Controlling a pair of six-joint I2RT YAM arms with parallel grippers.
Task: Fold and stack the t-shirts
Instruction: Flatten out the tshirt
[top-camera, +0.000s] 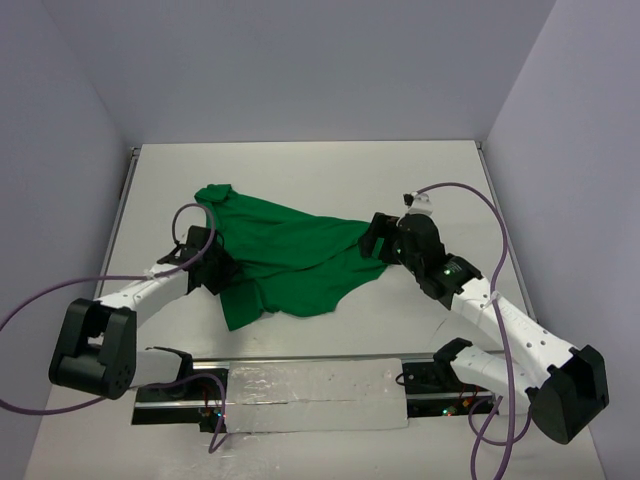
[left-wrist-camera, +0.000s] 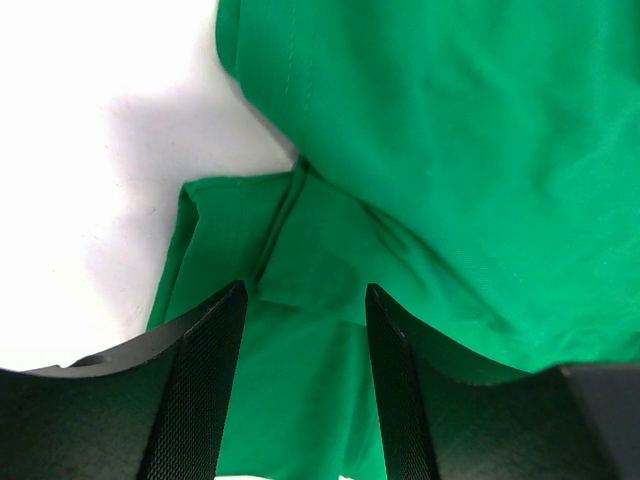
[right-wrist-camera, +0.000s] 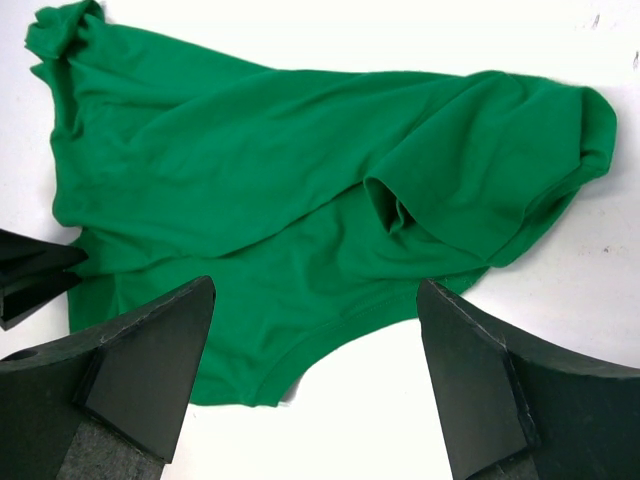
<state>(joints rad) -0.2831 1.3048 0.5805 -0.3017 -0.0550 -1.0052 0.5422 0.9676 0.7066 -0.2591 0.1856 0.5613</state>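
Note:
A bright-green t-shirt (top-camera: 290, 258) lies crumpled and unfolded in the middle of the white table (top-camera: 300, 170). One end is bunched at the far left (top-camera: 215, 193). My left gripper (top-camera: 222, 272) is at the shirt's near left edge. In the left wrist view it (left-wrist-camera: 305, 288) is open, with its fingers (left-wrist-camera: 205, 380) on either side of a hemmed fold of the shirt (left-wrist-camera: 420, 150). My right gripper (top-camera: 380, 236) is at the shirt's right end. In the right wrist view it (right-wrist-camera: 315, 290) is wide open and empty above the shirt's curved hem (right-wrist-camera: 300, 200).
A silver rail with a foil-like strip (top-camera: 310, 392) runs along the near edge between the arm bases. Purple cables (top-camera: 470, 195) loop off both arms. Grey walls close in the table on three sides. The left gripper's black tip (right-wrist-camera: 30, 275) shows in the right wrist view.

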